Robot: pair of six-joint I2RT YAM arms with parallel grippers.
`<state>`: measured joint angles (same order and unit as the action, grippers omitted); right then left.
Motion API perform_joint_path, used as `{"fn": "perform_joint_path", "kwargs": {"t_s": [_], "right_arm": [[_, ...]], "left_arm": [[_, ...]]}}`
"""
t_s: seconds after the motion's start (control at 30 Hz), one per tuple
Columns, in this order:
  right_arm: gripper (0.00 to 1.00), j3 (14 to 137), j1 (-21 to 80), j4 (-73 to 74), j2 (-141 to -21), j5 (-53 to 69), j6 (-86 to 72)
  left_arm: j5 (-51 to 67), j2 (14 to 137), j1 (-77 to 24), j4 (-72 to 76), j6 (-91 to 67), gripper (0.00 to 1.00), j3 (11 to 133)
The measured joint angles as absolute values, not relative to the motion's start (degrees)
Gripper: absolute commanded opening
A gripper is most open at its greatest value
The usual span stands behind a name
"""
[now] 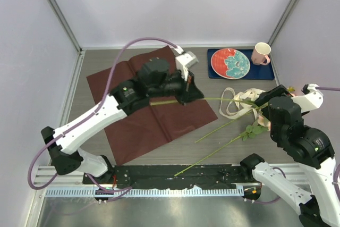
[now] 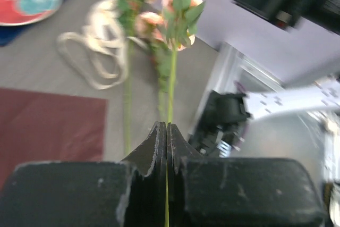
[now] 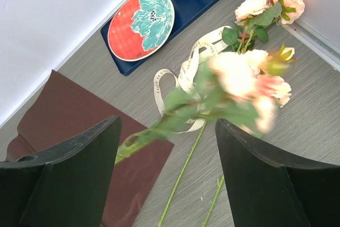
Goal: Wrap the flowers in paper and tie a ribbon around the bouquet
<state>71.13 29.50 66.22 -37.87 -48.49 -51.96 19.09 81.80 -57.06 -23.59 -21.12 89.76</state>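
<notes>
My left gripper (image 1: pixel 192 95) reaches over the dark red paper (image 1: pixel 143 120) and is shut on the thin green stem of one rose (image 2: pixel 180 3). That stem (image 1: pixel 223 99) runs right, lifted off the table, to my right gripper (image 1: pixel 261 101). In the right wrist view the held rose (image 3: pixel 239 78) is blurred and hangs between the wide-open fingers (image 3: pixel 90 152) of the right gripper (image 3: pixel 167 125), which close on nothing. Two more flowers (image 1: pixel 223 126) lie on the table with their heads (image 3: pixel 265 9) near the right wall. The cream ribbon (image 1: pixel 236 102) lies looped beneath them.
A red and teal plate (image 1: pixel 230 62) and a pink cup (image 1: pixel 261 53) stand on a small dark blue mat (image 1: pixel 213 72) at the back right. The walls of the enclosure close in the left, back and right sides.
</notes>
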Motion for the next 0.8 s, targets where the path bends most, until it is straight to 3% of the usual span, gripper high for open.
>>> {"fn": "perform_joint_path", "kwargs": {"t_s": [0.33,0.4,0.43,0.5,0.53,0.57,0.67,0.8], "right_arm": [[0.81,75.20,29.50,62.22,-40.29,-48.56,-47.18],[0.81,75.33,29.50,60.93,-40.64,-48.25,-46.26],[0.81,75.24,29.50,60.47,-40.77,-47.94,-45.89],[0.82,74.59,29.50,59.51,-40.91,-46.94,-45.39],[0.82,73.84,29.50,58.87,-40.91,-46.13,-45.21],[0.82,72.88,29.50,58.37,-40.91,-45.30,-45.08],[0.82,70.00,29.50,57.30,-41.19,-42.30,-44.80],[0.82,67.77,29.50,56.93,-41.34,-38.83,-44.18]], "left_arm": [[6.31,77.43,-36.27,-27.00,-18.63,0.02,82.00],[5.56,77.93,-33.45,-27.42,-17.37,0.19,80.27],[6.17,78.63,-32.97,-27.88,-16.34,0.40,79.88],[9.02,81.21,-32.97,-28.05,-14.06,0.52,80.31],[10.68,82.87,-33.19,-28.29,-12.95,0.68,80.93],[12.45,85.32,-33.47,-28.69,-11.79,0.75,82.00],[15.88,95.20,-35.22,-32.12,-5.93,0.76,87.37],[15.92,110.00,-37.87,-37.43,1.17,0.70,96.68]]}}
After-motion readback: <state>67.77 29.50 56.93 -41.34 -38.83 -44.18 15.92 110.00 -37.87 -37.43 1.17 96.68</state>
